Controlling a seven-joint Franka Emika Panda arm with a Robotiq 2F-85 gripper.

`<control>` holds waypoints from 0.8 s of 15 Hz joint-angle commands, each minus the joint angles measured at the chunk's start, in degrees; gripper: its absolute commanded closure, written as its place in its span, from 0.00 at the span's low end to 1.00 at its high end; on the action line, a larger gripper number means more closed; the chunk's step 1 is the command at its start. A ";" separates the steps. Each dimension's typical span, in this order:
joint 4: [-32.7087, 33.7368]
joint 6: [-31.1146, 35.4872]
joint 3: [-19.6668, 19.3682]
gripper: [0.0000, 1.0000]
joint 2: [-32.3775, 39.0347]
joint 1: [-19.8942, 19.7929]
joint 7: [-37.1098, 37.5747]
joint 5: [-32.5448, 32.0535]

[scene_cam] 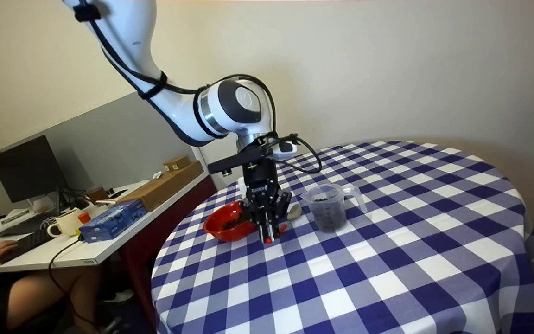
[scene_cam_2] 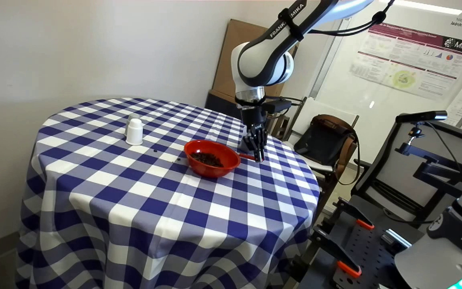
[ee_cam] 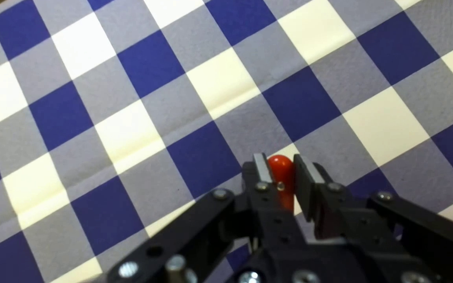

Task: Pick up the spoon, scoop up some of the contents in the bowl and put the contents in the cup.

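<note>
By the look of it my jaws are clenched on the very end of the small spoon (ee_cam: 282, 173), slim glossy red handle, dull metal-looking head; whether that head is lifted, I can't tell. And here's the danger: so short a pinch, so much spoon reaching out ahead, that a loaded scoop could swing the head down or roll it over. Just beside it, the shallow, round, red plastic-looking bowl (scene_cam_2: 209, 172): I come across too low, I clip the rim, and out could go its small dark-brown bits (scene_cam_2: 207, 159). On the spoon's other flank, near the head, the see-through greyish measuring cup (scene_cam: 331, 214) with spout and side handle; a careless turn on the lift and I might knock it over!

Textures now. That red handle is smooth and round-ended, little for me to bite, so slipping looks a live threat. The bowl gleams, its wall curved, asking for a curved sweep; the bits look dry, loose, quick to tumble off. The cup's clear sides run nearly straight, stiff-looking. Below it all, the round table (scene_cam: 387, 260) wears a blue-and-white checked cloth (scene_cam_2: 142, 200), faintly creased, ready to ruck if I drag. Stray dark crumbs (scene_cam_2: 155, 151) dot it by the bowl, and farther off stands a smooth, stubby white shaker (scene_cam_2: 134, 133).
</note>
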 commanded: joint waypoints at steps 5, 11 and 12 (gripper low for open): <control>-0.23 5.39 -0.64 0.92 3.72 0.66 1.00 1.16; -0.78 6.01 -0.59 0.41 3.25 0.64 1.92 1.88; -1.09 5.89 -0.30 0.34 2.52 0.39 1.62 2.44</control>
